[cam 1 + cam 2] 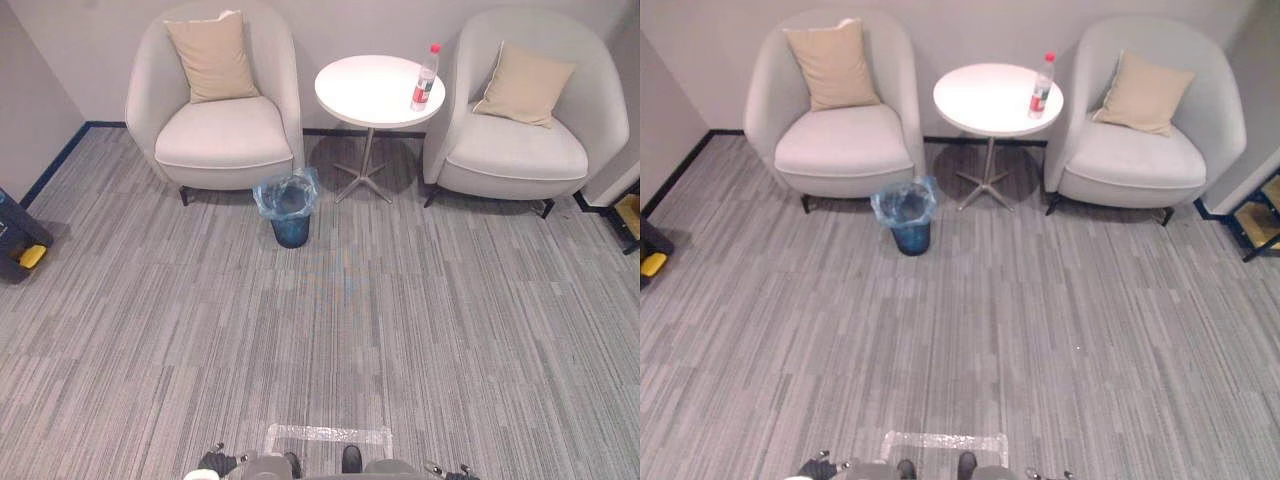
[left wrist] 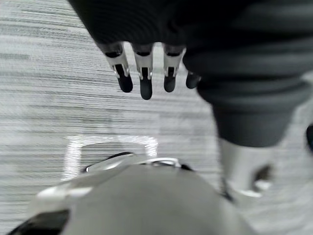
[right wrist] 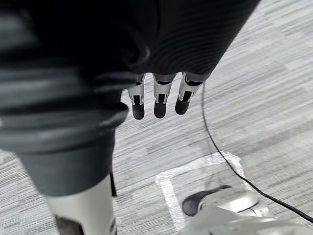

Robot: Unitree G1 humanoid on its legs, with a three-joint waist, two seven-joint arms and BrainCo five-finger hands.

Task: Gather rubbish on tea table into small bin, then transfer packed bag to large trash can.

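- White round tea table (image 1: 375, 90) sits at the upper centre of my head view, between the left-side armchair (image 1: 215, 140) and the right-side armchair (image 1: 515, 150), both pale.
- Near the table's right edge I see a clear plastic bottle (image 1: 426, 77) with a red cap and a red label, standing upright.
- The small bin (image 1: 288, 207) is dark and lined with a blue bag. It stands on the grey carpet (image 1: 450, 330) just below and left of the table, by the front corner of the left-side armchair.
- My left hand (image 2: 145, 73) hangs over the carpet with fingers straight and loose, holding nothing.
- My right hand (image 3: 159, 100) is the same: fingers relaxed, empty, above the carpet.
- A taped rectangle (image 1: 330, 434) marks the carpet at the bottom centre, well apart from the table and bin.
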